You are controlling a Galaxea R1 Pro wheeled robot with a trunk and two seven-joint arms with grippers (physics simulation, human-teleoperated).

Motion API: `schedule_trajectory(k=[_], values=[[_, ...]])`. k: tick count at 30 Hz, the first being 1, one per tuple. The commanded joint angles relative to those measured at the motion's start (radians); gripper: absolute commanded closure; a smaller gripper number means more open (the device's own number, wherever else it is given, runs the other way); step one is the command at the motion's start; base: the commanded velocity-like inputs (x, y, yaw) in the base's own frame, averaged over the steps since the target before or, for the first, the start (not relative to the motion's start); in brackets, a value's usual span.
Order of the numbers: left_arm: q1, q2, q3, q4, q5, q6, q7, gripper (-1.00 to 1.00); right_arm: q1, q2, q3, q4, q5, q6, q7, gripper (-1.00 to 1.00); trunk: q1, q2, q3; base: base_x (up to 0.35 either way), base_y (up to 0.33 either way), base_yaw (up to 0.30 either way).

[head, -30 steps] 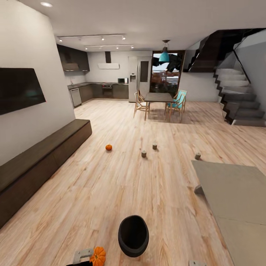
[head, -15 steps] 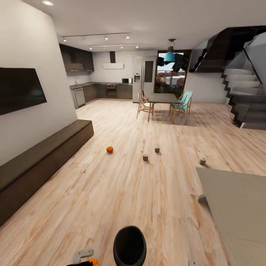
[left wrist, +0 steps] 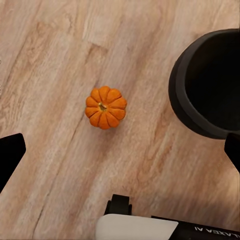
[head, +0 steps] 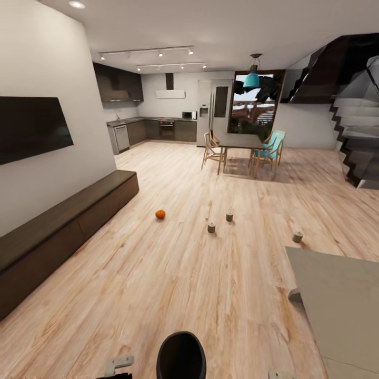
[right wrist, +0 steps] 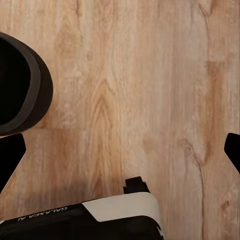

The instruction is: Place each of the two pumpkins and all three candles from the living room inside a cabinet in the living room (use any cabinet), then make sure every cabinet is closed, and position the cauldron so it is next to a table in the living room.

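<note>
In the head view one small orange pumpkin (head: 160, 214) lies on the plank floor mid-room. Three short candles (head: 211, 227), (head: 229, 216), (head: 297, 237) stand to its right. The black cauldron (head: 181, 355) sits on the floor just in front of me. A long dark cabinet (head: 63, 221) runs along the left wall, its fronts shut. In the left wrist view a second pumpkin (left wrist: 105, 107) lies on the floor beside the cauldron (left wrist: 210, 90), under my open left gripper (left wrist: 120, 155). My right gripper (right wrist: 120, 152) is open over bare floor, with the cauldron (right wrist: 20, 85) at its side.
A pale grey table (head: 337, 300) fills the near right. A black TV (head: 31, 126) hangs above the cabinet. Far back stand a dining table with chairs (head: 239, 141), the kitchen, and stairs (head: 363, 142) at the right.
The head view has shifted, so the camera moved. The cauldron has slid toward the bottom edge, and the near pumpkin by the left gripper has dropped out of that view.
</note>
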Motion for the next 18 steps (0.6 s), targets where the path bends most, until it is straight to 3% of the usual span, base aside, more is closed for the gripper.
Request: schedule_trajectory(k=[1,11,18], values=[[0.0,0.0,-0.003,-0.002,0.01,0.005,0.004,-1.0,0.0,0.0,0.001,-0.002,-0.009,0.004,-0.006,-1.0,0.0,-0.001,-0.001,0.045,-0.034,0.11],[0.0,-0.001,-0.003,-0.001,0.011,-0.016,0.004,-1.0,-0.001,0.001,0.002,-0.002,-0.008,0.004,-0.006,-1.0,0.0,-0.001,-0.001,0.023,-0.139,0.028],[0.0,0.0,-0.003,0.009,0.01,-0.04,0.004,-1.0,0.0,0.001,0.002,-0.002,-0.008,0.004,-0.006,-1.0,0.0,-0.001,-0.001,0.103,-0.009,0.179]])
